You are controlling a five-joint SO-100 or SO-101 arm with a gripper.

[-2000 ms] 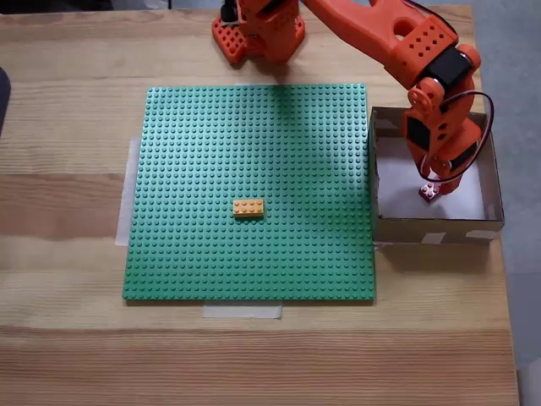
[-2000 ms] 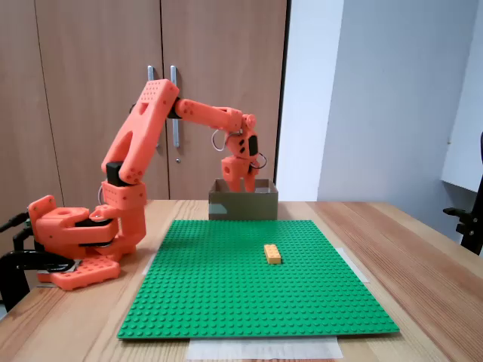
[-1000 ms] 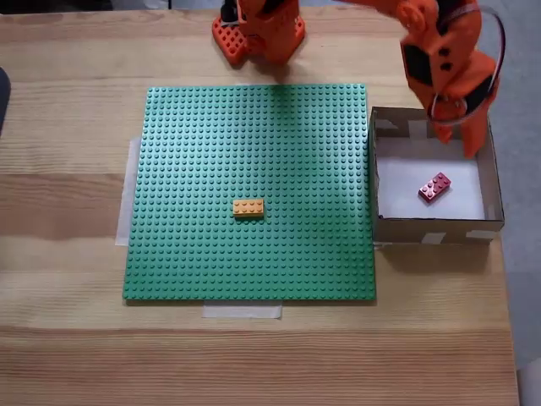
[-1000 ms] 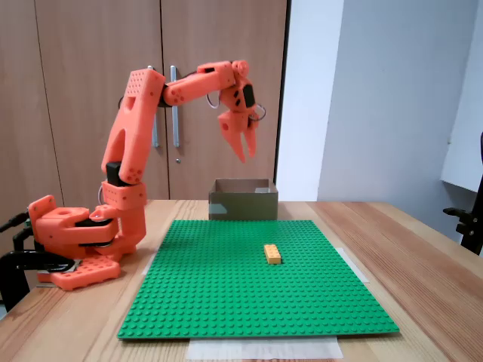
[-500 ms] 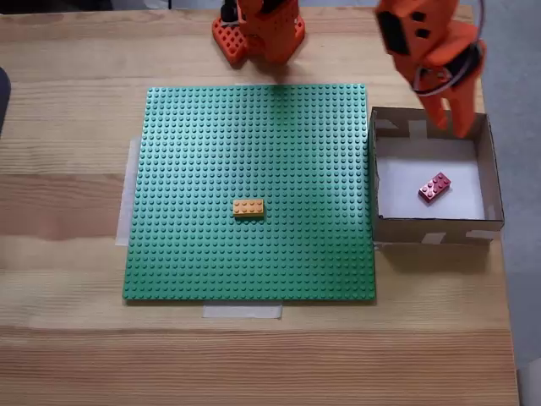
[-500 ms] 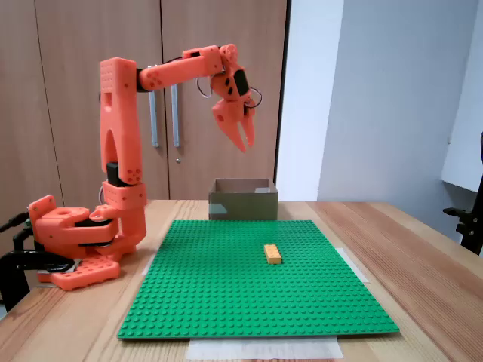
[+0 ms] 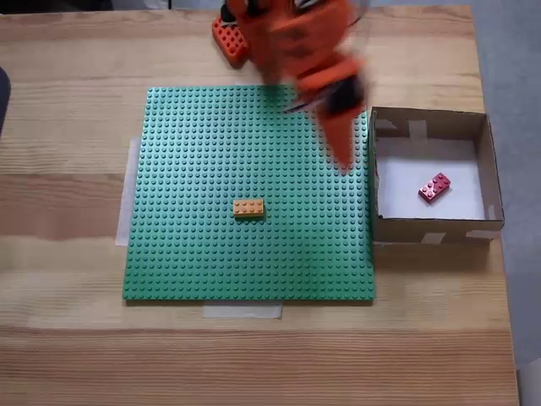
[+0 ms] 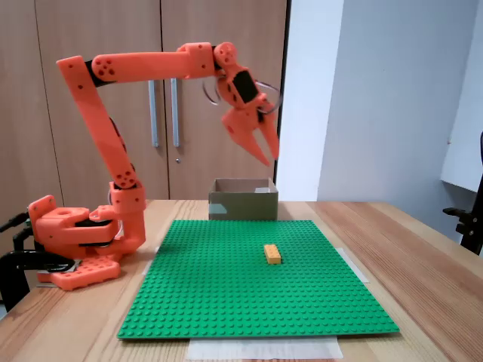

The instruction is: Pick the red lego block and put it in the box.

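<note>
The red lego block lies on the white floor of the box, right of the green baseplate. The gripper hangs high above the baseplate, empty, its fingers slightly apart. An orange-yellow brick sits mid-baseplate.

orange-yellow brick lay flat near plate centre, toward 6 o'clock | green baseplate sat taped on wooden counter | wooden cabinet doors stood behind
</note>
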